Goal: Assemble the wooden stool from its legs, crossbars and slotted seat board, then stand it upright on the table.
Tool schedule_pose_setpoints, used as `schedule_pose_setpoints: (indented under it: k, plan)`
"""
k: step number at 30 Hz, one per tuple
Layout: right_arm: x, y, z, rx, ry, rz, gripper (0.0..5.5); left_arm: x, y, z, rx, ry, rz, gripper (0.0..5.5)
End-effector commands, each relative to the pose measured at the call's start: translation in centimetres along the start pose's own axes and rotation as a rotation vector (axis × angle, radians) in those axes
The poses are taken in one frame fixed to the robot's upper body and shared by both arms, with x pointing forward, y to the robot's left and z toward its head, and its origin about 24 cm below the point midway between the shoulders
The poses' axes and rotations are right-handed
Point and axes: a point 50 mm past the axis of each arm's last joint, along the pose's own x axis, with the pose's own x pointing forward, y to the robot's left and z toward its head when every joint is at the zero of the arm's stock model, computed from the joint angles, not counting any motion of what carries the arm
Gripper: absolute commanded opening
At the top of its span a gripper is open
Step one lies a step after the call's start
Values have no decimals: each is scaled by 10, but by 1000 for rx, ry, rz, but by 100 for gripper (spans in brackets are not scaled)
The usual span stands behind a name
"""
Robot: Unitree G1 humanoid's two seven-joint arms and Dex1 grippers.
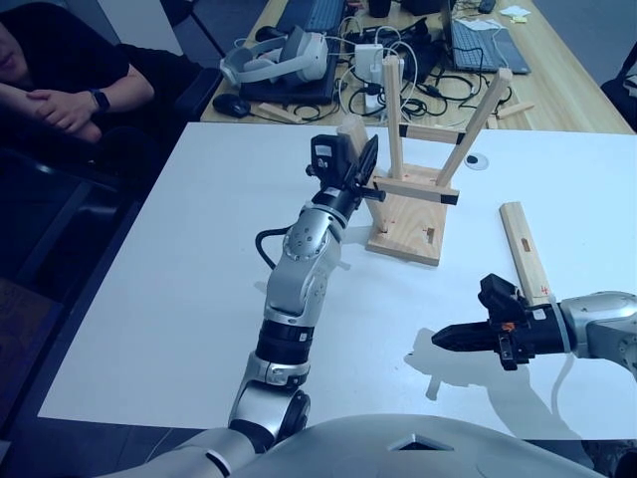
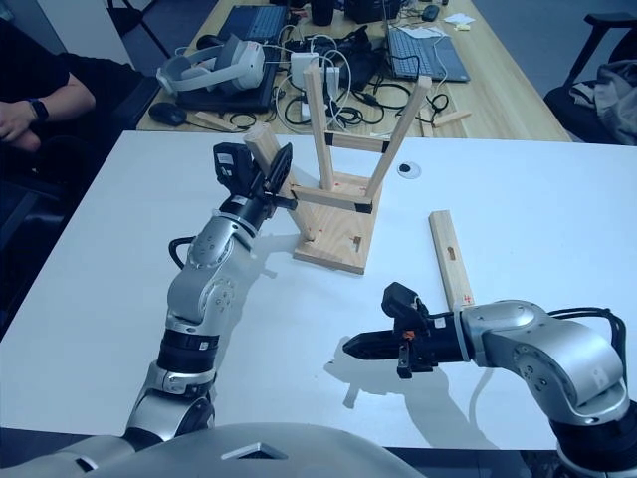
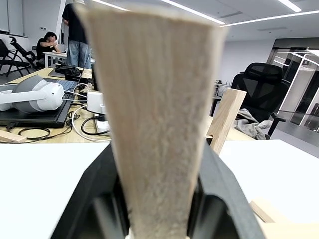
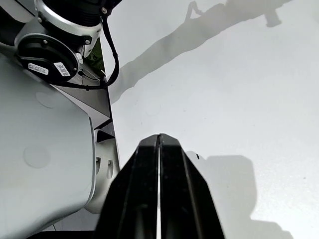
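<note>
Stool (image 1: pixel 408 227) upside down, pale grainy wood; left end effector (image 1: pixel 356 167) clamps flat-sided leg (image 3: pixel 154 124); right end effector (image 1: pixel 445 339) closed, empty

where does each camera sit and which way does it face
Left eye view: on the head, facing forward and down over the table; shows left gripper shut on a leg, right gripper shut.
Right eye view: the head's other eye, same scene, same half-built stool.
Left wrist view: on the left wrist, facing across the leg toward the desk; its fingers show.
Right wrist view: on the right wrist, facing left and down over the table past the robot's trunk; shut fingers show.
Shared: the leg, eyes and left wrist.
</note>
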Motion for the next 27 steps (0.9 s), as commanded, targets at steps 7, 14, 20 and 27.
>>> schedule_pose_setpoints:
  k: [7, 14, 20, 27]
  plan:
    - [-2, -9, -1, -28, 16, -50, 0, -7, 21, -22, 9, 208, 164, 101]
    - [-3, -28, 23, -16, -211, -131, 0, 0, 29, -46, 100, 245, 165, 101]
    - [-16, -67, 68, 92, -630, -361, 0, 15, 41, -54, 155, 219, 190, 101]
    - [-43, -77, 78, 75, -735, -463, 0, 15, 60, -51, 183, 233, 249, 102]
